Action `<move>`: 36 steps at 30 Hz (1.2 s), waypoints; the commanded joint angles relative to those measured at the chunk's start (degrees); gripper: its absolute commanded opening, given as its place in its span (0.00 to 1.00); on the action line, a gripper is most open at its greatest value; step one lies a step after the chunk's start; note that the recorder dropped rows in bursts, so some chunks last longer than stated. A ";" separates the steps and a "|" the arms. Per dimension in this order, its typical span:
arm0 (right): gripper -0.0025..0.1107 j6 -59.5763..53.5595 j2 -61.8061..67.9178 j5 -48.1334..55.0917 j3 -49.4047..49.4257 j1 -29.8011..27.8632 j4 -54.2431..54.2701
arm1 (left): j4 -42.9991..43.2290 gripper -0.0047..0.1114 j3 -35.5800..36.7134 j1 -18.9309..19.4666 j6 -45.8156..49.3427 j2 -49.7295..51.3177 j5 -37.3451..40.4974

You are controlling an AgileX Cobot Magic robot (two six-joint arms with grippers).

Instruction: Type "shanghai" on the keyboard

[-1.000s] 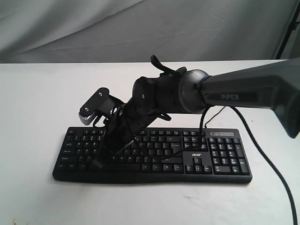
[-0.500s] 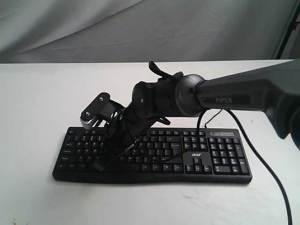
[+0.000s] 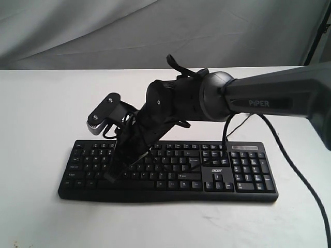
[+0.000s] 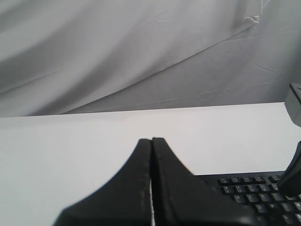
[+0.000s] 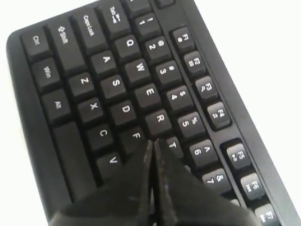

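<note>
Pointing down at keyboard (image 3: 243, 170), right pincer (image 5: 151, 141) with jaws pressed together

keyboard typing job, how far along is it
Done: cannot tell, since no screen shows which letters have gone in. In hand: the right gripper, shut, points its tip at the keyboard beside the F key; whether it touches is unclear. The left gripper, shut, hangs over the table, off the keys. Left: cannot be counted from these views.
</note>
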 commanded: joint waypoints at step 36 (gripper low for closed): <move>0.02 2.54 -0.32 -0.10 3.57 -1.25 -2.13 | 0.00 0.04 0.10 -0.37 -0.15 -0.14 -0.34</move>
